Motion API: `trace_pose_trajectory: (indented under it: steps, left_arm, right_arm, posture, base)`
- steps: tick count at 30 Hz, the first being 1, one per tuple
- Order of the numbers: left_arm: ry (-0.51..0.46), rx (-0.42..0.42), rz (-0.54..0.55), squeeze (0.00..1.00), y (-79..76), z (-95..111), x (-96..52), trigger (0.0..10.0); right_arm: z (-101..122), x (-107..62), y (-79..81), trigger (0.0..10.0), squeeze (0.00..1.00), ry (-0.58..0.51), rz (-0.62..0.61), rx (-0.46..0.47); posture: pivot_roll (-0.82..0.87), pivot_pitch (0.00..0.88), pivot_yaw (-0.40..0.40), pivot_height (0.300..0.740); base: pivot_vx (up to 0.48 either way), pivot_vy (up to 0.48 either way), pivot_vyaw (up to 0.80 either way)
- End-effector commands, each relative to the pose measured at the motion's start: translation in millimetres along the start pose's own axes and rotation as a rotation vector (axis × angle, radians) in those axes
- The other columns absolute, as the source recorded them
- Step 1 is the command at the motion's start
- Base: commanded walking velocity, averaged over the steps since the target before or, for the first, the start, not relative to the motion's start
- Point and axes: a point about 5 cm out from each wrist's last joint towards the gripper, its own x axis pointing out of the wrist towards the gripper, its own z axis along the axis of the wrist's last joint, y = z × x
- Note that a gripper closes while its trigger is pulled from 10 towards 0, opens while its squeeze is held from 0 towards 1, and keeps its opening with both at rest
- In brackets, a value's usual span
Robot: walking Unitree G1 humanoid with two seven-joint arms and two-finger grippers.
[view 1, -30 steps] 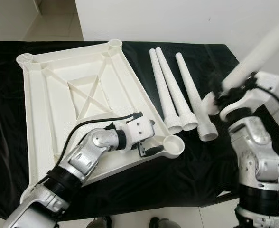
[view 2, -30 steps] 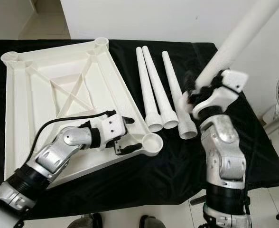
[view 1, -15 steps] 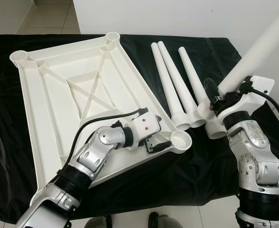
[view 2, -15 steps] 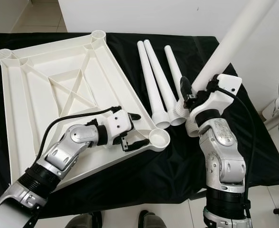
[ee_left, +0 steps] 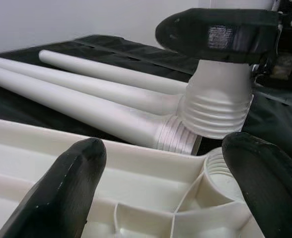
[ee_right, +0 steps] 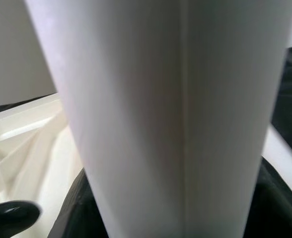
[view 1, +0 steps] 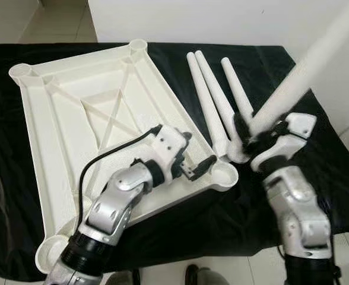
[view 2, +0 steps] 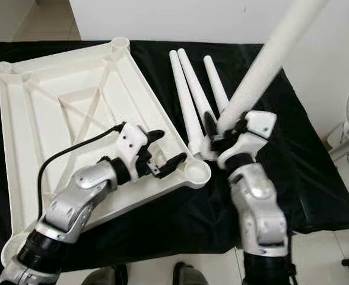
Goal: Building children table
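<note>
The white tabletop (view 1: 73, 119) lies upside down on the black surface (view 1: 263, 65). The left gripper (view 1: 193, 166) rests by its near corner socket (view 1: 224, 175), fingers open. The right gripper (view 2: 213, 132) seems to clamp a white leg (view 2: 263, 68), tilted just beside that socket. Three more legs (view 1: 213, 101) lie beside the tabletop.

Table top (view 1: 73, 113): matt white plastic, ribbed underside. Legs (view 1: 213, 101): smooth white plastic, threaded ends. Cloth (view 1: 281, 77): black, slight sheen, creased. Gripper fingers (ee_left: 71, 188): glossy black. Arms (view 1: 118, 199): brushed silver metal.
</note>
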Motion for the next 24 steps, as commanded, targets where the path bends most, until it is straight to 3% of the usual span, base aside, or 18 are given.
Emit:
trace_pose_trajectory:
  steps: [1, 10, 15, 24]
  left_arm:
    - [-0.005, 0.007, -0.005, 0.0, -1.4, 1, -3.7, 10.0]
    - [-0.018, 0.004, 0.028, 0.0, -0.5, 5, -16.9, 10.0]
    - [-0.005, -0.025, 0.026, 0.0, -8.5, -3, -31.8, 10.0]
    - [-0.032, -0.063, -0.008, 0.0, -10.3, -1, -39.2, 10.0]
  right_arm:
    - [3, -2.2, 0.8, 10.0, 0.0, -0.034, 0.006, 0.0]
    - [1, -7.2, 8.5, 10.0, 0.0, -0.03, 0.052, 0.002]
    - [-9, -15.9, 15.7, 10.0, 0.0, -0.001, 0.067, 0.013]
    - [-26, -23.7, 21.9, 10.0, 0.0, 0.063, 0.101, -0.004]
  posture:
    - [-0.01, 0.16, -0.02, 0.74]
    - [0.0, 0.156, -0.024, 0.74]
    - [0.0, 0.152, -0.028, 0.74]
    - [0.0, 0.154, -0.032, 0.74]
  base:
    - [0.0, 0.0, 0.0]
    - [0.0, 0.0, 0.0]
    - [0.0, 0.0, 0.0]
    - [0.0, 0.0, 0.0]
